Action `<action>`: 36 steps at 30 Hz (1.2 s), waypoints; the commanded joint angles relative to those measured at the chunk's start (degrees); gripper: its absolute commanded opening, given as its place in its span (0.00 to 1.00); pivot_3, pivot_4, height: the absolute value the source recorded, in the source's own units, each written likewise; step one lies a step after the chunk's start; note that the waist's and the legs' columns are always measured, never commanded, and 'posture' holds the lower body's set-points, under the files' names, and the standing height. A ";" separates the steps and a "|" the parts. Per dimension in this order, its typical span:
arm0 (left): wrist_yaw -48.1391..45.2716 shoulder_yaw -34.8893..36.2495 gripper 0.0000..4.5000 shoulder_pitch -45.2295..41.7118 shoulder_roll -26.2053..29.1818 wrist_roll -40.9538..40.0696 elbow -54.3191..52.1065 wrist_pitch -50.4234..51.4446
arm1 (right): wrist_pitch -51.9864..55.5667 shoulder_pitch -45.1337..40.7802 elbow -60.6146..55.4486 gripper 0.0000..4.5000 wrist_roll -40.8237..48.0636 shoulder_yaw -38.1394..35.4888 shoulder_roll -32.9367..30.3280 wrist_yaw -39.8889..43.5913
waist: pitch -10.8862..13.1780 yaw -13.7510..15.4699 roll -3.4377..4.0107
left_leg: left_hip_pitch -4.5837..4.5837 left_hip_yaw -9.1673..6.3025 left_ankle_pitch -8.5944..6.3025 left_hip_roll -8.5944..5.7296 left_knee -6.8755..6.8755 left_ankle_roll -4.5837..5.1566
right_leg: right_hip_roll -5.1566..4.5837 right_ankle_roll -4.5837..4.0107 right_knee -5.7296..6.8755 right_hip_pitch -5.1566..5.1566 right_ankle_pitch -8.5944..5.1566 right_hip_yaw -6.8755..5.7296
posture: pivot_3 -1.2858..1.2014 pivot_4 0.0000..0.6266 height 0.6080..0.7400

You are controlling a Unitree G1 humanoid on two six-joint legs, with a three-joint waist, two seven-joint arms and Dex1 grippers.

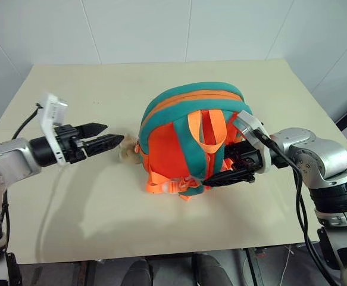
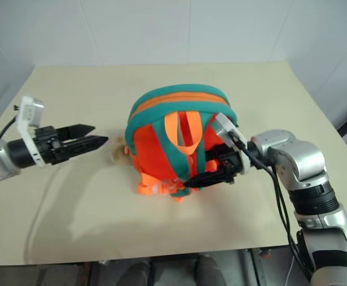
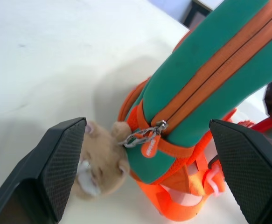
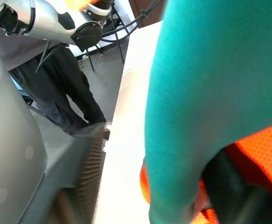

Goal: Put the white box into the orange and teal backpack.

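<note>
Left eye view: orange and teal backpack (image 1: 191,140) standing upright on a cream table (image 1: 72,214), strap side facing the camera, orange straps (image 1: 212,128) looped over the back panel, teal band with an orange zipper strip arching over the top. Zipper looks closed along the stretch seen in the left wrist view, metal pull (image 3: 145,135) hanging at its end. Tan plush hamster (image 1: 127,149) on the table just beside the backpack's left edge, clipped at the zipper end.

Left gripper (image 1: 102,136) off to the backpack's left, clear of it, pointing toward the hamster; fingers (image 3: 63,163) spread wide apart in the wrist view, holding nothing, hamster and zipper end framed between them but untouched.

Right gripper (image 1: 233,173) pressed in against the backpack's right side, near the lower straps; dark fingers lie along the fabric. Jaws appear parted, with teal trim between them in the right wrist view; cannot tell whether any fabric is actually pinched.

White box: cannot tell where it lies; backpack bulges as a full, rounded shape.

Right wrist view also: dark trouser legs of a person (image 4: 66,88) standing beyond the table edge.
</note>
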 commanded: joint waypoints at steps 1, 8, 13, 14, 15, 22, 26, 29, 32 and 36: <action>-2.90 6.36 1.00 2.36 2.77 -2.04 -1.33 -0.18 | 0.98 -1.31 -0.98 1.00 1.66 -3.12 -1.44 -0.77 | 0.00 0.03 0.00 | 0.00 0.00 0.00 0.00 0.01 0.01 | 0.00 0.00 -0.06 0.00 0.00 0.00 | 0.52 0.24 1.00; -7.04 15.42 1.00 8.46 5.28 -2.19 0.12 -1.46 | -0.46 -0.23 1.70 1.00 -0.27 -5.35 -4.80 -1.71 | 0.01 0.16 0.01 | 0.00 0.01 -0.04 0.00 0.01 0.05 | -0.02 -0.01 -0.15 0.03 -0.01 -0.05 | 0.52 0.24 1.00; -10.26 19.16 1.00 11.07 4.90 -1.15 1.14 -4.75 | -4.90 -1.02 8.23 1.00 -4.17 -5.80 -7.57 -1.22 | 0.02 0.10 0.03 | 0.00 0.10 -0.05 -0.01 0.01 0.06 | -0.04 -0.03 -0.16 0.02 -0.02 -0.03 | 0.52 0.24 1.00; -10.38 19.58 1.00 11.63 4.78 -0.82 1.42 -5.19 | -5.32 -1.08 8.96 1.00 -4.75 -5.99 -8.48 -0.80 | 0.02 0.09 0.04 | 0.02 0.10 -0.05 0.00 -0.01 0.06 | -0.04 -0.05 -0.16 0.02 -0.02 -0.03 | 0.52 0.24 1.00; -10.42 19.81 1.00 12.02 4.70 -0.63 1.57 -5.54 | -5.68 -1.14 9.57 1.00 -5.17 -6.12 -9.10 -0.44 | 0.04 0.08 0.07 | 0.03 0.10 -0.05 0.00 -0.03 0.06 | -0.04 -0.05 -0.16 0.02 -0.03 -0.03 | 0.52 0.24 1.00; -14.37 21.30 1.00 15.49 2.47 2.01 3.40 -12.83 | -13.23 -2.43 19.23 1.00 -11.00 -6.83 -14.91 1.80 | 0.09 0.03 0.14 | 0.03 0.17 -0.12 0.02 -0.04 0.06 | -0.04 -0.06 -0.22 0.02 -0.03 -0.03 | 0.52 0.24 1.00; -19.97 21.95 1.00 18.10 -0.71 3.11 1.63 -20.41 | -18.38 -5.21 25.55 1.00 -12.45 -9.98 -14.97 0.39 | 0.13 -0.09 0.21 | 0.06 0.33 -0.12 0.02 -0.03 0.07 | -0.07 -0.06 -0.21 0.01 -0.03 -0.01 | 0.52 0.24 1.00; -23.78 22.37 1.00 18.35 -4.04 2.99 2.28 -26.66 | -21.67 -6.22 28.18 1.00 -13.05 -12.03 -14.47 -0.06 | 0.16 -0.05 0.26 | 0.09 0.38 -0.15 0.08 -0.05 0.02 | -0.05 -0.06 -0.21 0.00 -0.03 -0.01 | 0.52 0.24 1.00; -29.94 21.17 1.00 19.78 -5.31 6.05 4.66 -33.75 | -26.97 -6.17 30.43 1.00 -14.44 -12.81 -14.69 1.35 | 0.15 -0.01 0.25 | 0.09 0.39 -0.16 0.11 -0.05 0.00 | -0.02 -0.06 -0.27 0.02 -0.03 -0.03 | 0.52 0.24 1.00; -38.16 20.47 1.00 21.18 -3.57 8.96 10.06 -39.74 | -31.04 -7.23 34.26 1.00 -15.09 -13.95 -14.71 3.12 | 0.17 -0.06 0.27 | 0.11 0.56 -0.17 0.10 -0.01 0.00 | -0.03 -0.06 -0.25 0.01 -0.03 -0.01 | 0.52 0.24 1.00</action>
